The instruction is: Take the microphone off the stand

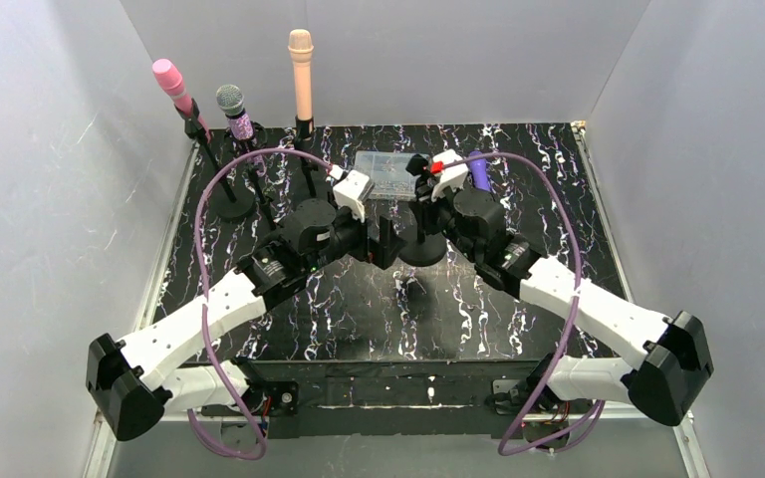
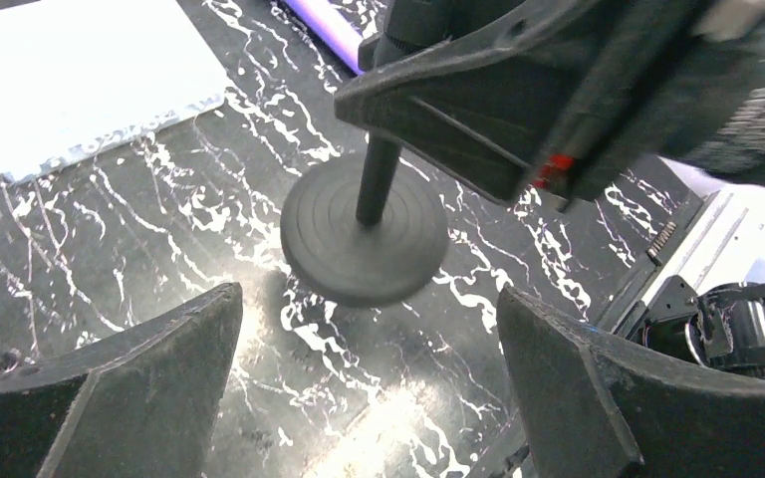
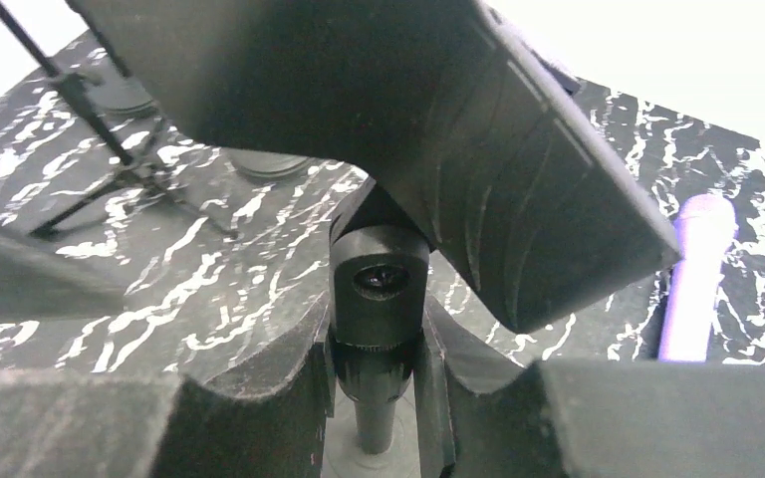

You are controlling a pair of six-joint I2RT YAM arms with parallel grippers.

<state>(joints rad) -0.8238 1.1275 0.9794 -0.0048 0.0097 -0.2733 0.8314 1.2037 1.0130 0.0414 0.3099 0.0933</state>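
- The purple microphone lies flat on the worktop, just behind the stand and a bit to the right. No microphone shows in the top of this stand, so I think the main job is done.
- The right end effector is clenched on the thin neck of the stand, one finger on each side. If it pulls away before it lets go, the stand could tip over.
- If the stand falls, it could land on the purple microphone and knock it.
- The left end effector is released, with its fingers wide apart. It hangs high, well above the round base and not touching it. A small push forward could bump the upper pole and make the stand slide or wobble.
- The two arms are very near each other in the middle. If both move at once, they could hit each other.
- The purple microphone is round and long. A bump from the right arm could make it roll away.
- The clear box sits just behind the stand. A swing that way could shove it.
- Three other microphone stands are at the back left. A wide swing of the left arm could knock them down.
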